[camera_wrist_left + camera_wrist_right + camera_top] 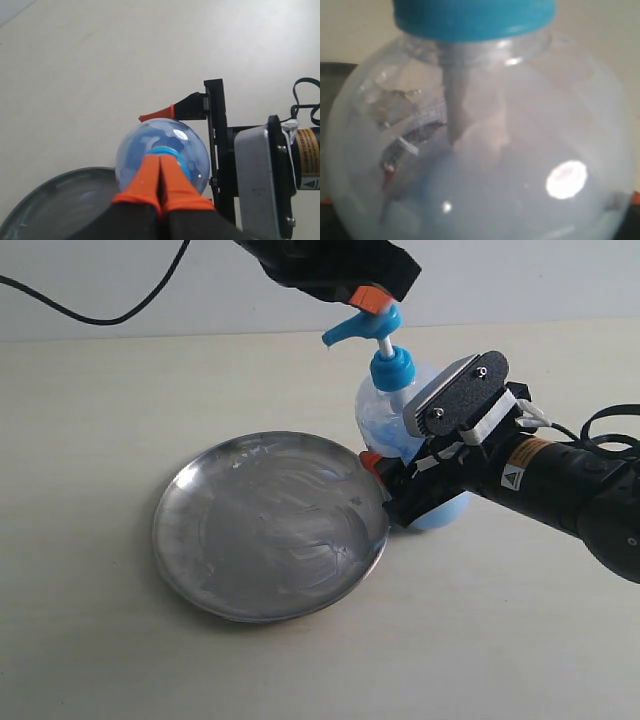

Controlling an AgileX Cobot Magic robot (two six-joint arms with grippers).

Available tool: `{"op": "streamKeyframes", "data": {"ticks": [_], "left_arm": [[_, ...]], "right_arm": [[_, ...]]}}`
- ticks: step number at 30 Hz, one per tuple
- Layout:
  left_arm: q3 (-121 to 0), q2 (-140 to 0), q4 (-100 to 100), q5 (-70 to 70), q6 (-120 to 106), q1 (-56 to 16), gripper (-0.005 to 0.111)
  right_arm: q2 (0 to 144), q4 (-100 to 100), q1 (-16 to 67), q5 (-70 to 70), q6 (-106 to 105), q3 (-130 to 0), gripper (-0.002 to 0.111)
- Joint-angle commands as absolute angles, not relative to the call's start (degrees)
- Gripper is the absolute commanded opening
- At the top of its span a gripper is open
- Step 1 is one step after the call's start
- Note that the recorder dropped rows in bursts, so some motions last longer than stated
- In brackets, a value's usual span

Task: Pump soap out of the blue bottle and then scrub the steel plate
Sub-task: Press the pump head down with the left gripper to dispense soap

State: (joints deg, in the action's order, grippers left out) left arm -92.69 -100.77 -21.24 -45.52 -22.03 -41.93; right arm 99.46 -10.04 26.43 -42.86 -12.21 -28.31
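Orange-tipped and spread wide, clasping the round belly of the blue bottle point(385, 410) with the right gripper point(395, 445), one fingertip on either side of the clear wall. Holding it tilted on the pale bench point(100, 390), just beside the steel plate point(270, 530), the nearer fingertip almost touching the raised rim. Resting the left gripper point(368, 298), pinched fully together, on top of the bright blue pump head point(360, 328), spout turned toward the plate's side. Showing light blue soap point(495, 190) through the wall in the right wrist view, around the grey dip tube point(456, 100). Leaving the plate lying flat on the bench, left of the bottle in the exterior view, pale streaky smears crossing its shiny face.
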Motion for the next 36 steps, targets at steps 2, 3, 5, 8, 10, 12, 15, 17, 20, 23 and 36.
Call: {"op": "streamKeyframes", "data": {"ticks": [2,3,5,8,10,12,15,17,20,23,36], "left_arm": [[-92.8,-101.0,-21.7,-47.1,-21.8,-42.2,0.0],[-92.8,-101.1,-21.7,-47.3,-21.8,-42.2,0.0],[-92.8,-101.2,-21.7,-47.7,-21.8,-42.2,0.0],[-92.8,-101.6,-21.8,-48.2,-21.8,-42.2,0.0],[-92.8,-101.6,-21.8,-48.2,-21.8,-42.2,0.0],[-92.8,-101.6,-21.8,-48.2,-21.8,-42.2,0.0],[-92.8,-101.6,-21.6,-48.6,-21.8,-42.2,0.0],[-92.8,-101.7,-21.6,-49.0,-21.8,-42.2,0.0],[-92.8,-102.0,-21.6,-49.6,-21.8,-42.2,0.0],[-92.8,-102.8,-21.6,-50.0,-21.8,-42.2,0.0],[-92.8,-104.6,-21.6,-51.2,-21.8,-42.2,0.0]], "right_arm": [[99.3,-10.7,26.3,-45.1,-12.5,-29.1,0.0],[99.3,-10.7,26.3,-45.1,-12.5,-29.1,0.0],[99.3,-10.7,26.3,-45.1,-12.5,-29.1,0.0],[99.3,-10.7,26.3,-45.1,-12.5,-29.1,0.0],[99.3,-10.7,26.3,-45.1,-12.5,-29.1,0.0],[99.3,-10.9,26.3,-45.0,-12.5,-29.1,0.0],[99.3,-10.9,26.3,-45.0,-12.4,-29.1,0.0],[99.3,-11.1,26.3,-45.0,-12.2,-29.1,0.0],[99.3,-11.1,26.3,-45.0,-12.2,-29.1,0.0],[99.3,-11.1,26.3,-45.0,-12.0,-29.1,0.0],[99.3,-11.6,26.3,-45.0,-12.0,-29.1,0.0]]}}
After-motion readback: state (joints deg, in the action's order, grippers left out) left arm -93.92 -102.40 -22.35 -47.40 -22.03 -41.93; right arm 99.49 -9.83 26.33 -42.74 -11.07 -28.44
